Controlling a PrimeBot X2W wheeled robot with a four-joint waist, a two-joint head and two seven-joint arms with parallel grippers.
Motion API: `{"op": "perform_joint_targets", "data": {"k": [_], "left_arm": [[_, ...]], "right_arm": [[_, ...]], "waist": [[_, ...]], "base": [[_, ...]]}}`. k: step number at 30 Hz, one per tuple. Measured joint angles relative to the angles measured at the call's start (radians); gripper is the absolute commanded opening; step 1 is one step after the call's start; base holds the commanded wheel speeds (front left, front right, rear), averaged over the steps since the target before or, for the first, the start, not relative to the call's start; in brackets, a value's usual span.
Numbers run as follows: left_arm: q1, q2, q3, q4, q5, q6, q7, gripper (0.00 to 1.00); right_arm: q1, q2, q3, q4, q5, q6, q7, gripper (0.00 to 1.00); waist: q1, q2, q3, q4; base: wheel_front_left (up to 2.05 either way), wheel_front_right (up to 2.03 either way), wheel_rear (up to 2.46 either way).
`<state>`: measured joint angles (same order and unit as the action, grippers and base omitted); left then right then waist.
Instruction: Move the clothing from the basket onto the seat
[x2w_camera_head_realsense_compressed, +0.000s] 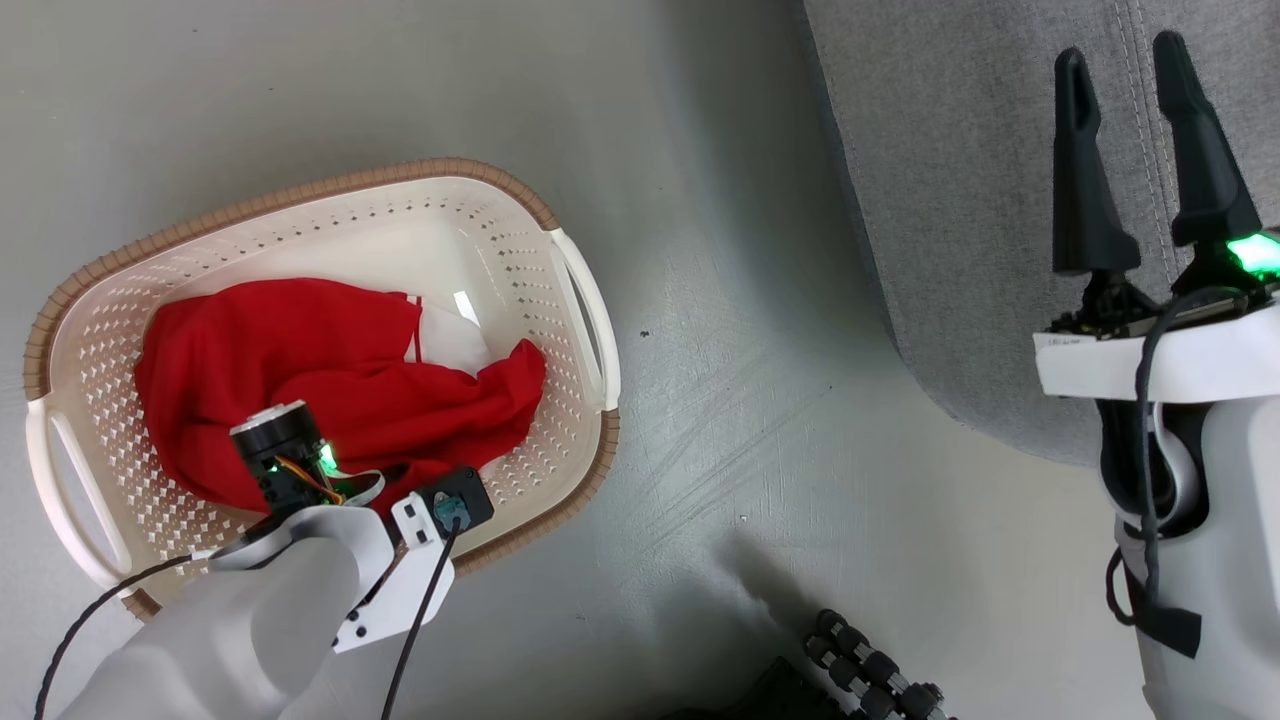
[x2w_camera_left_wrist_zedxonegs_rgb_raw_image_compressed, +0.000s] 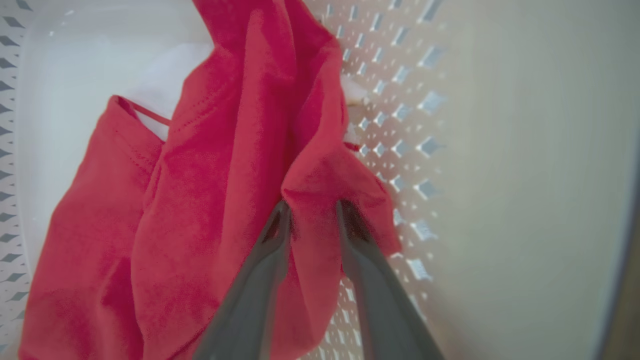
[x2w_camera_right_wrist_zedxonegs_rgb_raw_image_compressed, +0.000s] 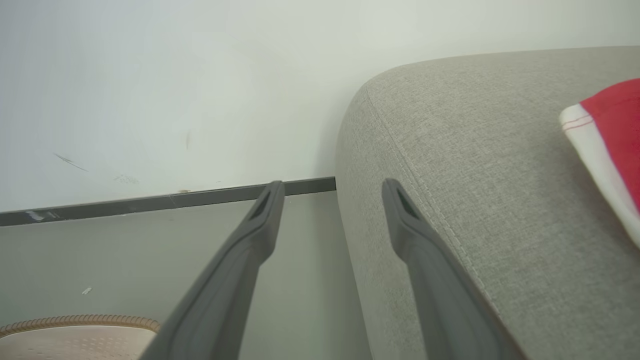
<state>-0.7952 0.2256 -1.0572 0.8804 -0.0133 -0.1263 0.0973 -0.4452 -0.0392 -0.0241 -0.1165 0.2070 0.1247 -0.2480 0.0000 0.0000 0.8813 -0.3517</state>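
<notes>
Red clothing (x2w_camera_head_realsense_compressed: 300, 350) in cream basket (x2w_camera_head_realsense_compressed: 300, 215), one fold in left claw's (x2w_camera_left_wrist_zedxonegs_rgb_raw_image_compressed: 312, 210) pinch; right claw (x2w_camera_head_realsense_compressed: 1118, 50) spread by grey seat (x2w_camera_head_realsense_compressed: 950, 200).

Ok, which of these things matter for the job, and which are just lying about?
Job: red clothing in the basket, grey seat, red garment on it, left claw.
Lying about: black ribbed part, skirting board.

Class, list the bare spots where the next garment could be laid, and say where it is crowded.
Bare: the sofa cushion between its rounded edge and the red-and-white garment lying there; also the floor between basket and sofa. Crowded: the basket's middle, where the left hand pinches the red clothing.
</notes>
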Motion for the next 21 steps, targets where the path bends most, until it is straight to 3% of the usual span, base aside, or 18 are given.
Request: {"op": "perform_joint_targets", "data": {"k": [3, 4, 14, 21], "left_arm": [[-0.016, 0.001, -0.013, 0.002, -0.011, 0.0, -0.001, 0.25], [-0.023, 0.001, -0.016, 0.002, -0.015, 0.0, -0.002, 0.02], [-0.052, 0.002, -0.031, 0.002, -0.069, 0.0, -0.03, 0.0], [-0.1, 0.002, 0.035, -0.013, -0.105, 0.0, -0.075, 0.0]], "right_arm": [[-0.02, 0.0, -0.004, -0.004, 0.003, 0.0, 0.0, 1.0], [-0.024, 0.0, -0.007, -0.004, 0.003, 0.0, 0.0, 1.0], [-0.031, 0.0, -0.029, -0.004, 0.003, 0.0, 0.0, 1.0], [-0.042, 0.0, -0.028, -0.009, 0.003, 0.0, 0.0, 1.0]], "waist": [[0.0, 0.0, -0.001, 0.0], [0.0, 0.0, -0.001, 0.0], [0.0, 0.0, -0.007, 0.008], [0.0, 0.0, -0.016, 0.023]], "base": [[0.0, 0.0, 0.0], [0.0, 0.0, 0.0], [0.0, 0.0, 0.0], [0.0, 0.0, 0.0]]}}
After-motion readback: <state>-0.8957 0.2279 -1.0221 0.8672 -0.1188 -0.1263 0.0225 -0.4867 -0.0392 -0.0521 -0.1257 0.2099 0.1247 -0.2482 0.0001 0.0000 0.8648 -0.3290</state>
